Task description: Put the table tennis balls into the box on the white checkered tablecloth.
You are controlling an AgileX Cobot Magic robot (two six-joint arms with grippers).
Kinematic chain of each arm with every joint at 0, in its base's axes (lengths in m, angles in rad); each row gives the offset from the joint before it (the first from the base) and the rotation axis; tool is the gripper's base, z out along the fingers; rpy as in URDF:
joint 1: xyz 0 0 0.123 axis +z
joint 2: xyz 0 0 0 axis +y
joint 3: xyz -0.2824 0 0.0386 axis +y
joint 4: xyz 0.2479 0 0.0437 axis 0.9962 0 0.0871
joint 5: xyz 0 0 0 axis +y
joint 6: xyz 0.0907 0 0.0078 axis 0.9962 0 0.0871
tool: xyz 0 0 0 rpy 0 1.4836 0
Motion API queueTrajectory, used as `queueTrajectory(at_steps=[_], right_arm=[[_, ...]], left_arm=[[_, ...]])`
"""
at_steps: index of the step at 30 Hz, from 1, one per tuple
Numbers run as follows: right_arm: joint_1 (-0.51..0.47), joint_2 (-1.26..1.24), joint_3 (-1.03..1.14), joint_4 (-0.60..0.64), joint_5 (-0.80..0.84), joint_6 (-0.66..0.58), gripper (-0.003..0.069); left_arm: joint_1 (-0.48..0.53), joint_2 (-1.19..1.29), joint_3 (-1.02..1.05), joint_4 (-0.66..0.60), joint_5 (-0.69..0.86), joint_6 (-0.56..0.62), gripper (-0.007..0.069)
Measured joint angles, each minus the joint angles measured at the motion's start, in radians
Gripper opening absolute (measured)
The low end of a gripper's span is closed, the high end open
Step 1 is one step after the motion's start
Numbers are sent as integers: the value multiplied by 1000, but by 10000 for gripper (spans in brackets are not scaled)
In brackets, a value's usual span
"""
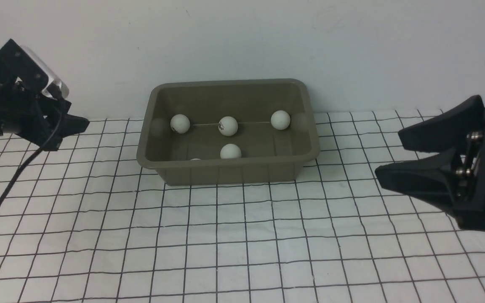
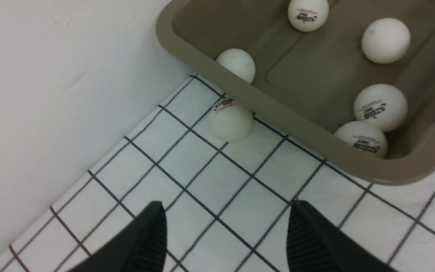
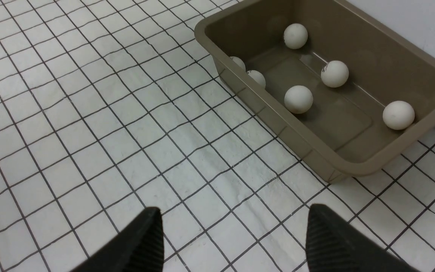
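Hanging raised at the far left, the left gripper [image 2: 227,206] points right toward the box. Its two black fingers are spread apart with only bare cloth between them, holding nothing, and a black cable [image 1: 11,181] droops from its arm to the cloth. Further right, the left wrist view shows a stray ball [image 2: 231,121], printed logo showing, outside the box and tight against the outer side of its left short wall; whether it rests on the cloth or is in the air I cannot tell. The box [image 1: 225,165] sits in the middle, on the far part of the white checkered tablecloth [image 1: 242,244] and close to the pale wall [image 1: 242,42]. It stands open side up, its long axis running left to right along that wall. Inside lie the table tennis balls [image 1: 228,126]: three in a row along the far side, one nearer the middle, and, by the right wrist view, two more tucked against the near wall toward the left, six in all. At the right, the right gripper [image 1: 387,153] hovers high over the cloth, aimed left toward the box, jaws parted and empty.
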Motion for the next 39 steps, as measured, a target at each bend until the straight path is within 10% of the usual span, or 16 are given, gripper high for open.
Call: queueTrajectory(at_steps=[12, 25, 39], right_arm=[[0, 0, 0, 13, 19, -1, 461], [0, 0, 0, 16, 34, -2, 461], [0, 0, 0, 17, 41, -2, 461]], left_arm=[[0, 215, -16, -346, -26, 509, 450], [-6, 373, -194, -416, 101, 414, 450], [-74, 480, -213, -446, 70, 713, 450]])
